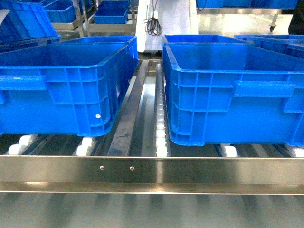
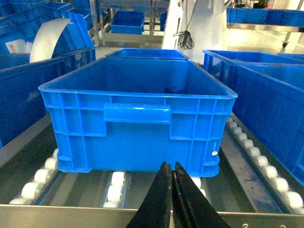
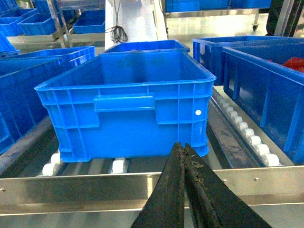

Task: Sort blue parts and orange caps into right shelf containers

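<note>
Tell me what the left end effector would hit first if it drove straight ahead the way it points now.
Probably the near wall of the blue crate, below its bar handle; the shut left end effector points at it across the metal rail and rollers. Depth is unclear.

A brushed stainless-steel front rail (image 1: 152, 171), fastened with two small screws (image 1: 117, 167), is seen across the shelf edge. Rows of white plastic rollers (image 1: 161, 126) are set in metal tracks behind it. A coiled black cable (image 1: 153, 24) is hung against a white upright panel (image 1: 166, 21) farther back.
</note>
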`<state>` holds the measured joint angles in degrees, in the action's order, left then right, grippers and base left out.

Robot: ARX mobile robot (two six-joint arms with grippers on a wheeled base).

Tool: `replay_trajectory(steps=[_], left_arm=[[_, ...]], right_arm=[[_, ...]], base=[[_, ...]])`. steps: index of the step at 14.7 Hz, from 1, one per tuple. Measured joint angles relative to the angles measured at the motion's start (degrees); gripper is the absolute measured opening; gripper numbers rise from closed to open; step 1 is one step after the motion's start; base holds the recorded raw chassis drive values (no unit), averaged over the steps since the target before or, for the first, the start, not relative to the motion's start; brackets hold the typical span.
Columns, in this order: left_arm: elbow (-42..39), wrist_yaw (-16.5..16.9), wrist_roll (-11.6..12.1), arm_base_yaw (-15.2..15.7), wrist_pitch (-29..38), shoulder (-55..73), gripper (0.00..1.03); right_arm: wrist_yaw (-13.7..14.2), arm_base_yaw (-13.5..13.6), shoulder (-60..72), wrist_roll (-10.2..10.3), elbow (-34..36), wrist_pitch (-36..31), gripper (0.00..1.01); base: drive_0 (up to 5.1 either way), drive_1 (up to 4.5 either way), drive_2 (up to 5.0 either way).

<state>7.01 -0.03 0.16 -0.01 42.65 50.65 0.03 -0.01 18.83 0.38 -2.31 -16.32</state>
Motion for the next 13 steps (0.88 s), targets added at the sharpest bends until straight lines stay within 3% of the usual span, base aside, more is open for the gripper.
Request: replay_trajectory(steps=[1,6,7,10,11,13], left_arm=[[-0.96,0.02,0.00,0.00,-1.33,-2.93,0.02],[-3.82,0.00,0.00,0.00,-6.86,-11.04,0.02],[-5.68,0.00,0.00,0.00,-3.72,-11.19,0.02],[-6.12,0.02,0.00,0.00,-11.67,-19.28,0.02],[-6.12,-0.17,-0.02,0.00,-13.77,-21.64,0.02],[-6.14,-0.15,-0.02,0.00,-18.97,-26.40,0.02]], right_arm=[[-0.02,0.00,-1.05,0.02,1.44,-1.84,0.02],[-0.02,0.00,-5.44,0.00,1.64,2.95,0.02],[-0.02,0.00,-6.47,0.00,1.64,4.13,0.02],[0.00,0.00,-10.86,0.00,1.57,9.29,0.02],[0.02,0.00,-16.92,0.02,1.60,16.94,0.02],[0.04,0.00,-18.53,0.00,1.60,17.16,0.02]], base=[[0.0,0.00,0.0],[0.0,0.00,0.0],[0.0,0.00,0.0],[0.0,0.00,0.0],[0.0,0.00,0.0],[0.0,0.00,0.0]])
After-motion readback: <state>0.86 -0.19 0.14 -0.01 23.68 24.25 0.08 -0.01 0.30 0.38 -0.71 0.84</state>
